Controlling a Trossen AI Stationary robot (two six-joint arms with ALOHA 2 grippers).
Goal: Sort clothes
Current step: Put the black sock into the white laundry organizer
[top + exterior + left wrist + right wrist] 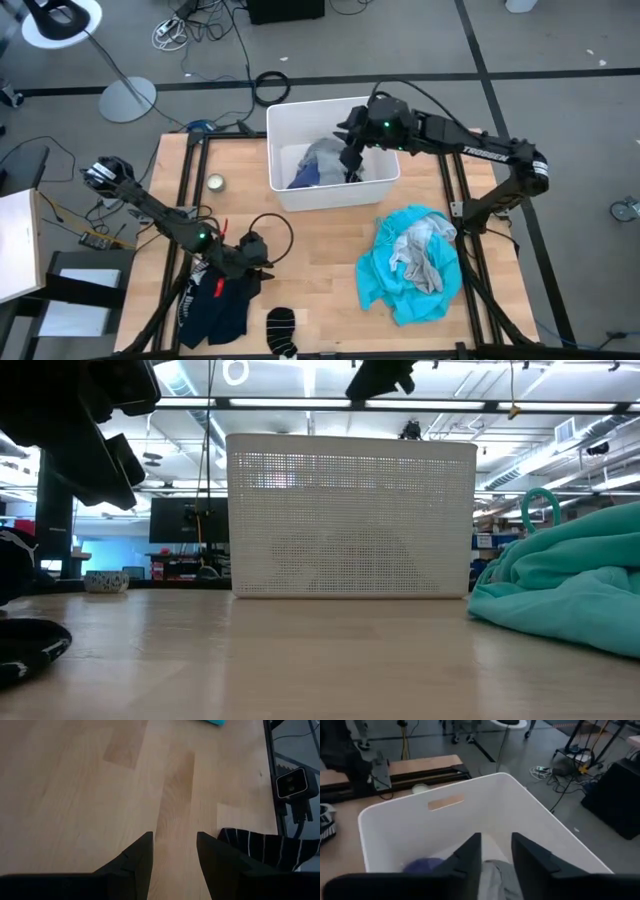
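A white bin [330,150] stands at the table's far middle, with a grey shirt [325,158] and a small blue piece [303,177] lying inside. My right gripper [496,837] hangs open over the bin, above the grey cloth [495,875]. My left gripper [175,837] is open and empty over bare table, next to a navy white-striped garment [215,300] at the near left. A black-and-white striped sock [282,330] lies at the near edge. A turquoise shirt [410,265] lies crumpled at the right with a grey piece [425,250] on top.
A small round tin [215,182] sits left of the bin. A black cable loop [272,235] lies by my left arm. Black frame rails [455,190] run along both table sides. Bare wood [320,270] lies between the navy and turquoise piles.
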